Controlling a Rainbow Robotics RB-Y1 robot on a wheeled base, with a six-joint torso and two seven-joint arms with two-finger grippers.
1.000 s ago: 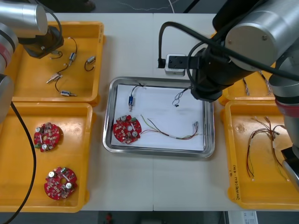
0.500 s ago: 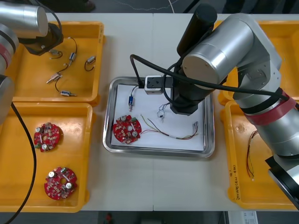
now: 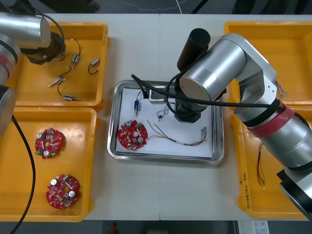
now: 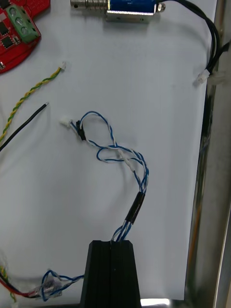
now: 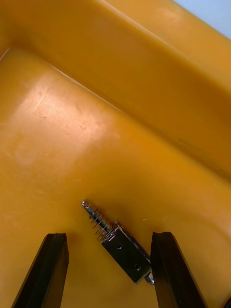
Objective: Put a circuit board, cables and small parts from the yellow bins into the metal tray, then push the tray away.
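Observation:
My right gripper [image 4: 113, 244] is shut on the twisted blue and white cable [image 4: 120, 154], which trails onto the white inside of the metal tray [image 3: 217, 146]. In the front view this gripper [image 3: 170, 110] is over the tray's middle, the cable [image 3: 161, 114] hanging beside it. A red circuit board [image 3: 132, 134], a red and yellow cable [image 3: 180, 140] and a blue-bodied small metal part [image 3: 137, 105] lie in the tray. My left gripper [image 5: 108, 236] is open low in the far left yellow bin [image 3: 29, 95], its fingers [image 5: 50, 269] either side of a small metal part [image 5: 118, 243] with a spring.
Several small metal parts [image 3: 68, 73] with black leads lie in the far left bin. Two circuit boards [image 3: 49, 143] [image 3: 62, 191] sit in the near left bin [image 3: 19, 195]. Red and yellow cables [image 3: 261, 165] lie in the near right bin [image 3: 282, 200].
My right arm has come down towards the tray's middle, carrying the blue and white cable. The left arm has barely moved.

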